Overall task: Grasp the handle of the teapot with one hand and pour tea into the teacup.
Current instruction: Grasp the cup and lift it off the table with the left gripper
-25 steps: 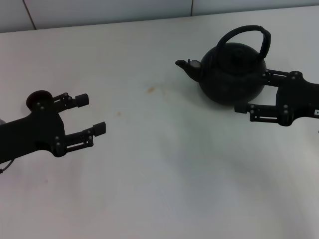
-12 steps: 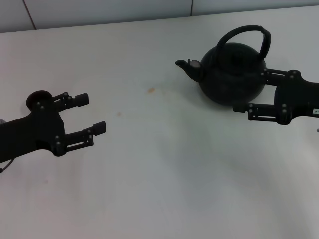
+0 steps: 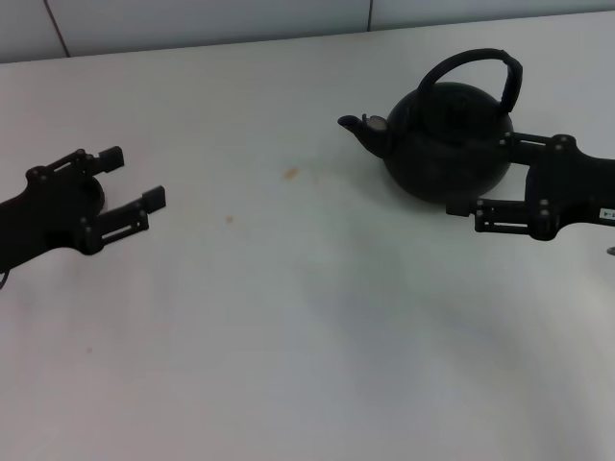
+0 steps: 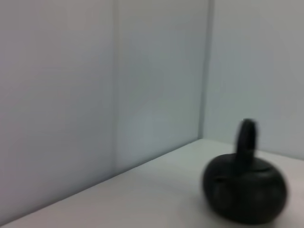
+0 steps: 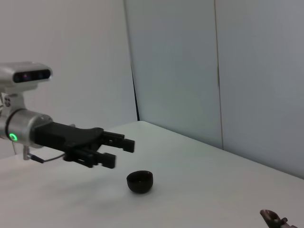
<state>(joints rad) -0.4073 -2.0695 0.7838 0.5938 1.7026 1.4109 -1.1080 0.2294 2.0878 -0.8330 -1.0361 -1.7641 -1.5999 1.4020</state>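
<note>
The matte-black teapot (image 3: 444,144) stands at the right rear of the white table, its spout pointing left and its arched handle (image 3: 480,61) upright. It also shows in the left wrist view (image 4: 244,190). My right gripper (image 3: 478,177) is open, raised beside the pot's right side, one finger in front of the body and one behind, at about the handle's height. My left gripper (image 3: 135,177) is open and empty at the far left. It covers the small black teacup in the head view. The teacup (image 5: 140,181) shows in the right wrist view, on the table just below the left gripper (image 5: 121,153).
The white table (image 3: 307,317) stretches wide between the two arms, with two small brown specks (image 3: 289,174) near its middle. A pale panelled wall runs along the table's back edge (image 3: 211,38).
My left gripper has moved back and to the left, and now hides the teacup in the head view. My right gripper has crept slightly closer to the teapot. The teapot has not moved.
</note>
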